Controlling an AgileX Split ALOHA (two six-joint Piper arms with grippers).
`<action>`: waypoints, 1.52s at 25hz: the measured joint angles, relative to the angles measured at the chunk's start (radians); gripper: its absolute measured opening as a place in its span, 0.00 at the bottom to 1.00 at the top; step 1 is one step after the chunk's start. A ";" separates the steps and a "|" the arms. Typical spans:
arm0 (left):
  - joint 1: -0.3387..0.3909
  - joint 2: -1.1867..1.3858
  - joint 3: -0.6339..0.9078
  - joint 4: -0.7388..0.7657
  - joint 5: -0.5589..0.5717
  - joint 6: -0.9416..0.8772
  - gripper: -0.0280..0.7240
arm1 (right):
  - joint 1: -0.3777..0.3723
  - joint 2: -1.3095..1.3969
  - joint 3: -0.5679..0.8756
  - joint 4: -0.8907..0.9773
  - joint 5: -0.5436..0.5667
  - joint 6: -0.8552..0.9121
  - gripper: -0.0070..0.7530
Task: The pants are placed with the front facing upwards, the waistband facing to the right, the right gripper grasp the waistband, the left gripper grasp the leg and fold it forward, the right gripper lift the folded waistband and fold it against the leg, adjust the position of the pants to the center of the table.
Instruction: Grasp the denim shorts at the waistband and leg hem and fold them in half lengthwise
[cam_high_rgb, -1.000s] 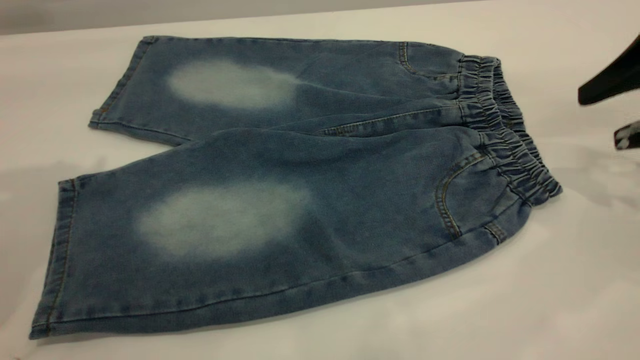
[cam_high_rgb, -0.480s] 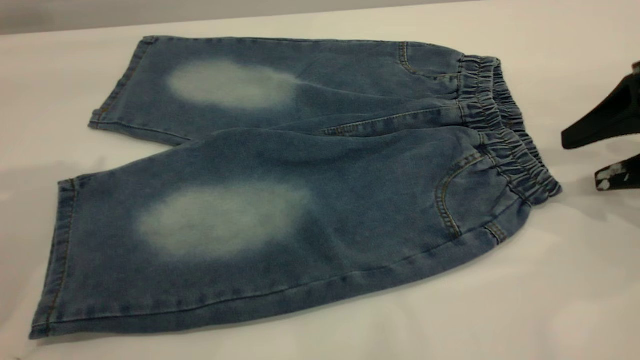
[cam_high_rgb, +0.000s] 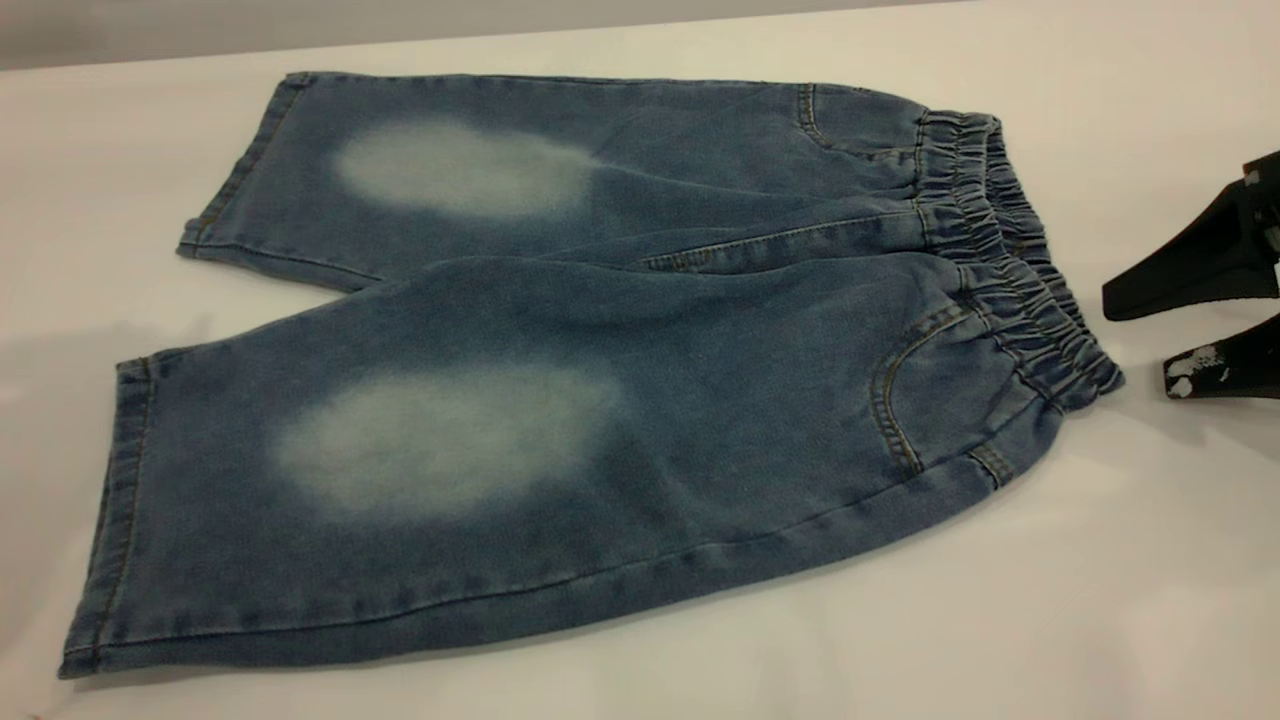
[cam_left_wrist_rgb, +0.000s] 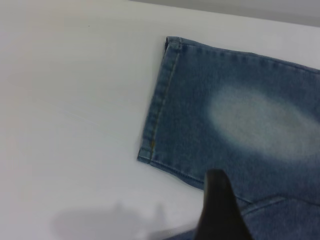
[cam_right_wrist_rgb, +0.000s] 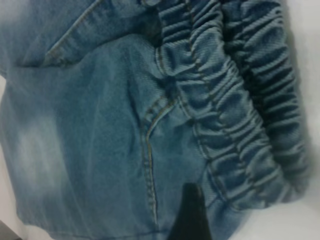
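Pants (cam_high_rgb: 560, 380): spread flat, front up, across most of the exterior frame; both legs run toward the left edge, each with a pale faded oval.
Waistband (cam_high_rgb: 1010, 260): the ruched band lies at the right end of the pants, slanting from upper centre-right down toward mid right.
Surface (cam_high_rgb: 1100, 600): plain white, showing on all sides of the denim.
Right gripper (cam_high_rgb: 1150, 335): at the right edge of the exterior frame, mid height, just beside the lower end of the waistband and apart from it; its two black jaws stand spread with a clear gap of white between them, the tips pointing at the band, the lower tip flecked white. Nothing is held.
Right wrist view: the waistband (cam_right_wrist_rgb: 235, 115) and a curved pocket seam fill the frame, with one dark jaw tip at the bottom centre.
Left gripper (cam_left_wrist_rgb: 220, 210): only one dark finger shows, at the bottom of the left wrist frame, over the edge of the far leg near its hem (cam_left_wrist_rgb: 157, 100); whether it is spread or closed cannot be told.
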 joint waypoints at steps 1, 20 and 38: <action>0.000 0.000 0.000 0.000 0.000 0.000 0.59 | 0.000 0.009 0.000 0.003 -0.002 -0.006 0.68; 0.000 0.000 0.000 0.000 -0.003 0.000 0.59 | 0.000 0.151 0.000 0.142 0.148 -0.164 0.65; 0.000 0.000 0.000 0.003 -0.006 0.000 0.59 | 0.000 0.163 0.000 0.166 0.256 -0.164 0.65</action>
